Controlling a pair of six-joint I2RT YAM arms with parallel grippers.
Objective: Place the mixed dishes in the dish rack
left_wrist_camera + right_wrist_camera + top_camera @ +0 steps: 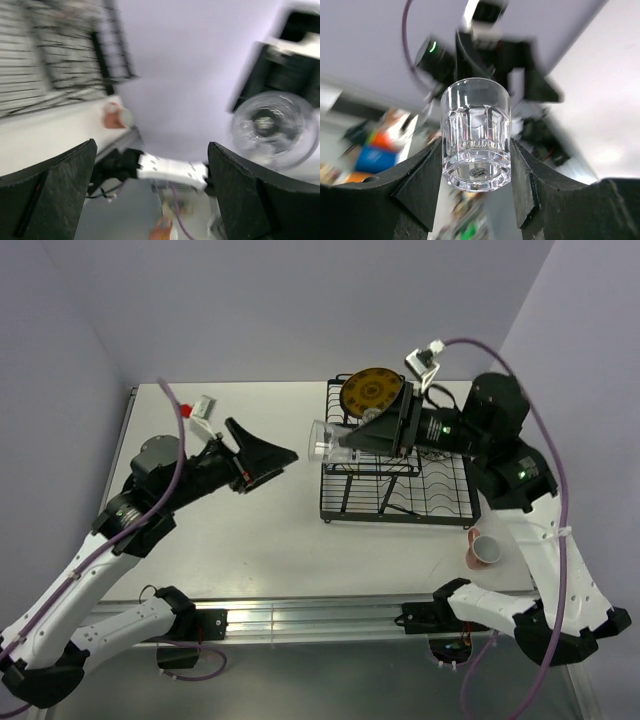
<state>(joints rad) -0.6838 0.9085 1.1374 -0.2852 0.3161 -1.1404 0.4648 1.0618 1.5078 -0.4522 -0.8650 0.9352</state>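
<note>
Our left claw (268, 458) hangs spread and empty, the tumbler (325, 440) just beyond its tips. Our right claw (346, 441) pinches that tumbler near its base, the dish rack (400, 502) beneath it; we should lower slowly, mouth down, before releasing.

Top cam: high, behind arm bases, looking down on the dish rack (395, 480). L wrist cam faces rack from its left, blurred. R wrist cam, over rack, close-up on tumbler (476, 135); all three share it.
</note>
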